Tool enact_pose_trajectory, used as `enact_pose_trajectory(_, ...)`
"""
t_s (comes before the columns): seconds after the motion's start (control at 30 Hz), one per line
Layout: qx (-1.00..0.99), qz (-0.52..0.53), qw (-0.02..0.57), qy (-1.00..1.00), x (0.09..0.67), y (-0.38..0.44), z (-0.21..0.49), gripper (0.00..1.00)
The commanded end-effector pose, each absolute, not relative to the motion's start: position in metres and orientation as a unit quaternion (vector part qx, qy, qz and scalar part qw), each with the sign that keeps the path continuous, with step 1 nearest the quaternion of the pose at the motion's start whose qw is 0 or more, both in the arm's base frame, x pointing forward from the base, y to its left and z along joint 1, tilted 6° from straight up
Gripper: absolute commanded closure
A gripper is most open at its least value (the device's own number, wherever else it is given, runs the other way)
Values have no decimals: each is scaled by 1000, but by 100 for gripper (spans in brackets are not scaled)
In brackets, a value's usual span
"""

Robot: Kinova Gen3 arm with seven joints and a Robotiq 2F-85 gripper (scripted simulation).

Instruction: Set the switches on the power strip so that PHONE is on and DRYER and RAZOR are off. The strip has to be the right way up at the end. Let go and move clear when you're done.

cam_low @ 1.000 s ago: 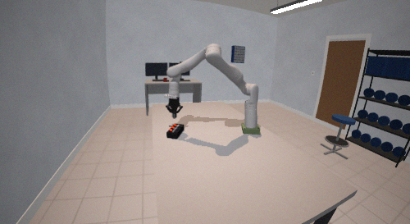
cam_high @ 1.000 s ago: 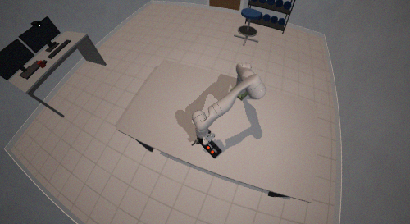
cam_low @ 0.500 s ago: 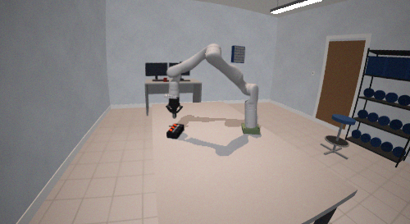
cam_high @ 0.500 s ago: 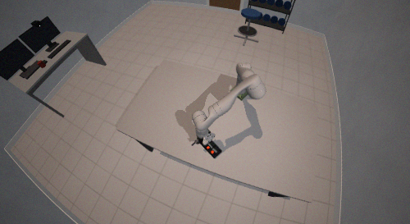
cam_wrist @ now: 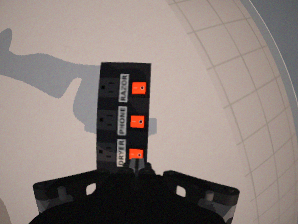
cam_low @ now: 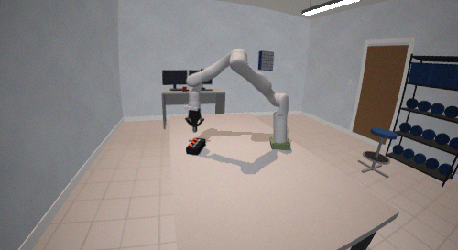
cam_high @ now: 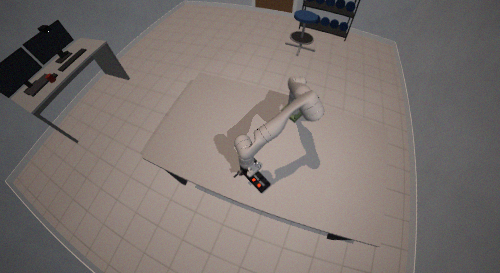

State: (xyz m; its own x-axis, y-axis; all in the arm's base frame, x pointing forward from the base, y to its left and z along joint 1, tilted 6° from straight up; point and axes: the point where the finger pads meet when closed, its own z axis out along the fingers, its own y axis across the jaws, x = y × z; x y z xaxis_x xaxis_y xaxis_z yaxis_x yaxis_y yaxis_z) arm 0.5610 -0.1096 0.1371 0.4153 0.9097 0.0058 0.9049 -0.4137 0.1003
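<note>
The black power strip (cam_high: 259, 183) (cam_low: 195, 146) (cam_wrist: 108, 117) lies flat, switches up, near the table's (cam_high: 350, 181) (cam_low: 275, 198) (cam_wrist: 53, 30) edge. Its three rocker switches (cam_wrist: 139, 87) (cam_wrist: 137, 120) (cam_wrist: 136, 153) all show orange-red. White labels sit beside them, and they read RAZOR, PHONE and DRYER. My gripper (cam_high: 247, 172) (cam_low: 195, 128) (cam_wrist: 137, 166) is shut with nothing between its fingers. It points down and hangs a little above the strip's end, over the nearest switch in the wrist view.
The arm's base (cam_high: 298, 116) (cam_low: 280, 145) stands on the table, well away from the strip. The table's edge (cam_high: 220, 195) runs close to the strip. A desk with monitors (cam_low: 192, 94), a stool (cam_low: 377, 149) and a shelf (cam_low: 430, 125) stand away from the table.
</note>
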Motion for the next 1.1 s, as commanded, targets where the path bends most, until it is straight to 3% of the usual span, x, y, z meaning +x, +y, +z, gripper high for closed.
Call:
enact_pose_trajectory(0.0, 844, 32, 43, 534, 563, -109, 134, 100)
enact_pose_trajectory(1.07, 844, 32, 43, 534, 567, -111, 101, 100)
